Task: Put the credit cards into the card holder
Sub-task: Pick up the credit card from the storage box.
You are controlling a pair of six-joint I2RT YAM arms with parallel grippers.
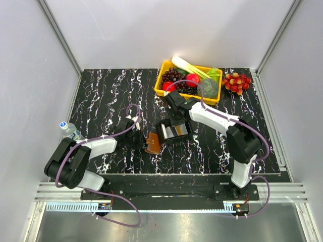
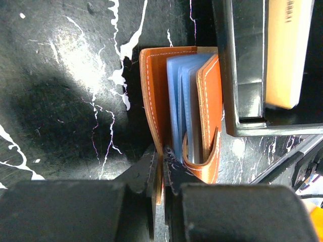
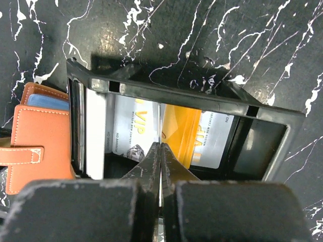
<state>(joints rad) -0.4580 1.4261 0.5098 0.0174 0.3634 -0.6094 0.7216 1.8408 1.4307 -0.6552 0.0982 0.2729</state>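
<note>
The brown card holder (image 2: 156, 91) stands open on its edge on the black marble table, blue sleeves showing inside. My left gripper (image 2: 161, 156) is shut on its left flap. In the top view the holder (image 1: 153, 143) sits between my left gripper (image 1: 137, 132) and the black box (image 1: 164, 132). My right gripper (image 3: 161, 148) is over the box (image 3: 202, 96) and is shut on a thin card seen edge-on (image 3: 160, 126). A grey VIP card (image 3: 132, 133) and an orange card (image 3: 184, 133) lie in the box. The holder (image 3: 40, 146) touches the box's left wall.
A yellow tray (image 1: 164, 75) with grapes, broccoli and other produce stands at the back. A red fruit cluster (image 1: 237, 82) lies to its right. A water bottle (image 1: 70, 130) lies at the table's left edge.
</note>
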